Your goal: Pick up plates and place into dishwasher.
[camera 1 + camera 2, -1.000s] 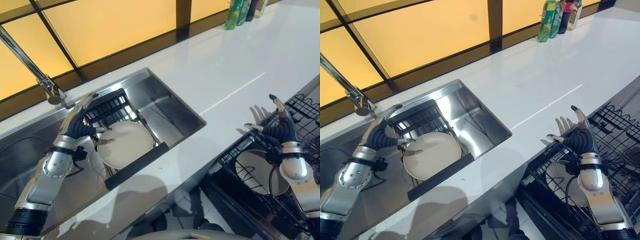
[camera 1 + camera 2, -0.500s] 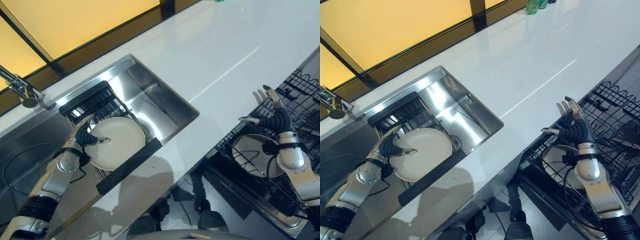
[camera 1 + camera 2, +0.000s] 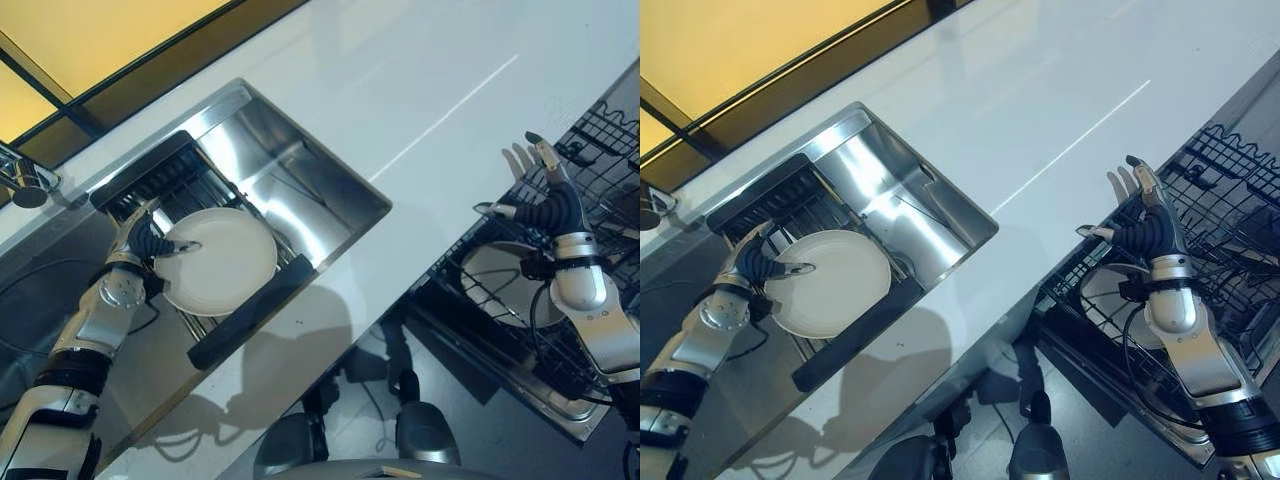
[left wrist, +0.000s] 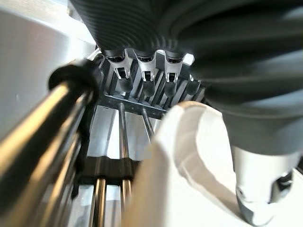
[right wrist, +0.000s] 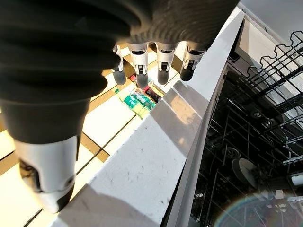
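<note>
Lower right of the frame: black wire dishwasher rack (image 3: 600,215), a round white plate (image 3: 505,295) already lying in it. Right hand (image 3: 548,212) is raised above the rack's edge, fingers straight and spread, holding nothing. Lower left: black dish rack (image 3: 215,270) sits inside the stainless steel sink (image 3: 300,165), its dark bar just in front of a second round white plate (image 3: 218,262). Left hand (image 3: 143,243) reaches in; thumb on top, fingers behind, open at that plate's left rim. White countertop (image 3: 420,90) beyond.

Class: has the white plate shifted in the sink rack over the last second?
No. The plate still sits against the rack's black bar; the camera moved.
</note>
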Robot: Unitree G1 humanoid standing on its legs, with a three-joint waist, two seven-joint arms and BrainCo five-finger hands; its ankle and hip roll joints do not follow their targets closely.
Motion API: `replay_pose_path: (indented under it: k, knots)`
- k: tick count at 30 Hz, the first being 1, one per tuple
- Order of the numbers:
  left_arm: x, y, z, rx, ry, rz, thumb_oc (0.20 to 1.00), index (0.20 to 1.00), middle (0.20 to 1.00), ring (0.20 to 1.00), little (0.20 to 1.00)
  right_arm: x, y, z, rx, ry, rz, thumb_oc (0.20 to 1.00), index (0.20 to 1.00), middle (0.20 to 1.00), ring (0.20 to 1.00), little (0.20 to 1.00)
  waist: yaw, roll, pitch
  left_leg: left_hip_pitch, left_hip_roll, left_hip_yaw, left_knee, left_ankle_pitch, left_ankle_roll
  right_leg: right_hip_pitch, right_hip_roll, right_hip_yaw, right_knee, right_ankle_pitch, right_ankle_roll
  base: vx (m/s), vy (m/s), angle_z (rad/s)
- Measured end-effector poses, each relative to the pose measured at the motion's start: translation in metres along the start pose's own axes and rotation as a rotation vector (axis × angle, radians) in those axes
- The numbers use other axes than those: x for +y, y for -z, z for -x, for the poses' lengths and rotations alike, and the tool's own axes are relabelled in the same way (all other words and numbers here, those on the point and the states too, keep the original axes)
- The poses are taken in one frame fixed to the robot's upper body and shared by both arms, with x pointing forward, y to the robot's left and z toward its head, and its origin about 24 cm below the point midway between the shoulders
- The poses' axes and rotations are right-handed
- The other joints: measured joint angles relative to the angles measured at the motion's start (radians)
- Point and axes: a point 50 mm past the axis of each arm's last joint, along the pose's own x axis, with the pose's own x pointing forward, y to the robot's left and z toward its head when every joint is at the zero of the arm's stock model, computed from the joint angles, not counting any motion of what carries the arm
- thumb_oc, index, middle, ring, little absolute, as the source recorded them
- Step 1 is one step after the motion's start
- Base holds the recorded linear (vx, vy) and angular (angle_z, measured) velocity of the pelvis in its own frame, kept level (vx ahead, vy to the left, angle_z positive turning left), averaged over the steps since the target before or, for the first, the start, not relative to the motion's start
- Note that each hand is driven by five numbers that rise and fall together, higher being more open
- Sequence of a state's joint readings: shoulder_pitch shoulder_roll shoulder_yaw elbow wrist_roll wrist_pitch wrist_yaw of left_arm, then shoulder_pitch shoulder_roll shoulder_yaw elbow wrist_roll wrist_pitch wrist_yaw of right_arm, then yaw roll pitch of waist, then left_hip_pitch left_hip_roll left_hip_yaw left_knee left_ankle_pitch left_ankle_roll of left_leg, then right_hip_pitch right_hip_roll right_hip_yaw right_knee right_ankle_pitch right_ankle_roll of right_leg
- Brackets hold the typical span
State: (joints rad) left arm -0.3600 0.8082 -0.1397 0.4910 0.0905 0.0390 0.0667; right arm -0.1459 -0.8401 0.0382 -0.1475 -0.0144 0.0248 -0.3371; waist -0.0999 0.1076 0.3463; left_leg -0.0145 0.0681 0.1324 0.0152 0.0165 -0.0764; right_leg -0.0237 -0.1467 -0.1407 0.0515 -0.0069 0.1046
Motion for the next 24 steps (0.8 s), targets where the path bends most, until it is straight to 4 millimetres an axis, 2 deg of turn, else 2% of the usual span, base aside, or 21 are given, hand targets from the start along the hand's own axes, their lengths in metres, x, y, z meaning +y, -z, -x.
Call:
replay_pose_path:
  k: [5,10,15,24]
  knots:
    - [-0.01,-0.001,-0.001,0.033,0.263,0.254,1.0,1.0,1.0,1.0,1.0,0.0,-0.004,-0.002,-0.019,-0.001,-0.006,1.0,1.0,1.0,1.0,1.0,-0.015,0.008,0.004,0.003,-0.005,0.001,-0.007,0.001,0.001,0.003,-0.005,-0.001,-0.006,0.001,0.002,0.01,0.064,0.0]
    - [-0.021,-0.002,0.004,0.033,0.496,0.408,1.0,1.0,1.0,1.0,1.0,-0.003,-0.009,-0.005,-0.041,-0.003,0.002,1.0,1.0,1.0,1.0,1.0,-0.025,0.031,0.015,0.012,-0.013,0.002,-0.009,0.003,0.004,0.014,-0.013,-0.003,-0.011,0.004,0.007,0.03,0.067,0.01]
    - [-0.016,0.002,0.007,0.054,0.594,0.398,1.0,1.0,1.0,1.0,1.0,-0.005,-0.009,-0.006,-0.047,-0.028,0.025,1.0,1.0,1.0,1.0,1.0,-0.03,0.052,0.017,0.047,-0.022,0.003,-0.033,0.006,0.009,0.048,-0.019,-0.003,-0.029,0.006,0.013,0.04,0.024,0.0]
    - [-0.016,0.008,0.01,0.091,0.632,0.388,1.0,1.0,1.0,1.0,1.0,-0.004,-0.01,-0.006,-0.046,-0.053,0.025,1.0,1.0,1.0,1.0,1.0,-0.053,0.064,0.015,0.076,-0.025,-0.004,-0.045,0.008,0.011,0.089,-0.022,-0.019,-0.052,0.009,0.016,0.02,0.003,0.04]
